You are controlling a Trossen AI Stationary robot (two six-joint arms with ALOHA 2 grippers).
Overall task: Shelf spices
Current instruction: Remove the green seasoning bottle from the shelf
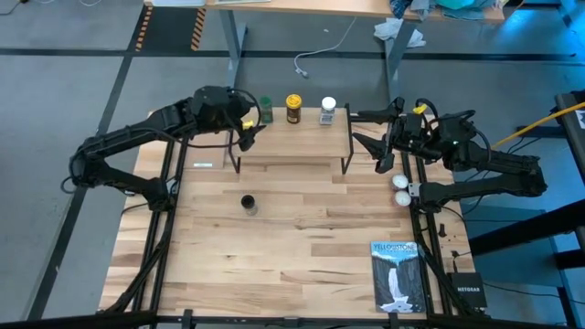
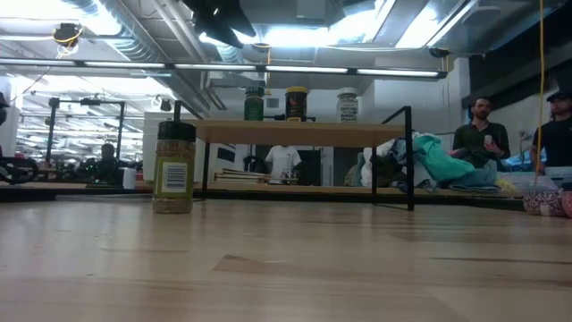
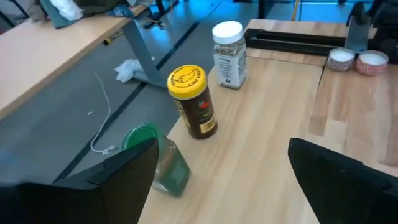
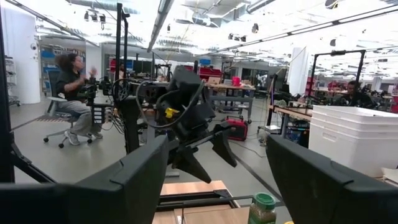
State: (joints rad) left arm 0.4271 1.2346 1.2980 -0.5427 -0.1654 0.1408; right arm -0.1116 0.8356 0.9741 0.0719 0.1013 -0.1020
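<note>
The shelf [image 1: 292, 142] stands at the table's far middle on thin black legs, its plank [image 2: 295, 132] raised. On its far edge stand three spices: a green jar [image 1: 265, 108], an amber jar with a yellow lid [image 3: 193, 102] and a clear jar with a white lid [image 3: 229, 55]. A dark-lidded jar [image 1: 248, 203] stands upright on the tabletop in front of the shelf [image 2: 174, 165]. My left gripper [image 1: 251, 135] hovers open above the shelf's left end, near the green jar [image 3: 163, 165]. My right gripper [image 1: 364, 128] is open in the air at the shelf's right end.
A blue-and-white book [image 1: 396, 274] lies at the table's near right. Two small white bowls [image 1: 402, 187] sit by the right arm's base, and a black box [image 1: 466, 291] lies past the book. People [image 2: 483, 139] stand in the room beyond.
</note>
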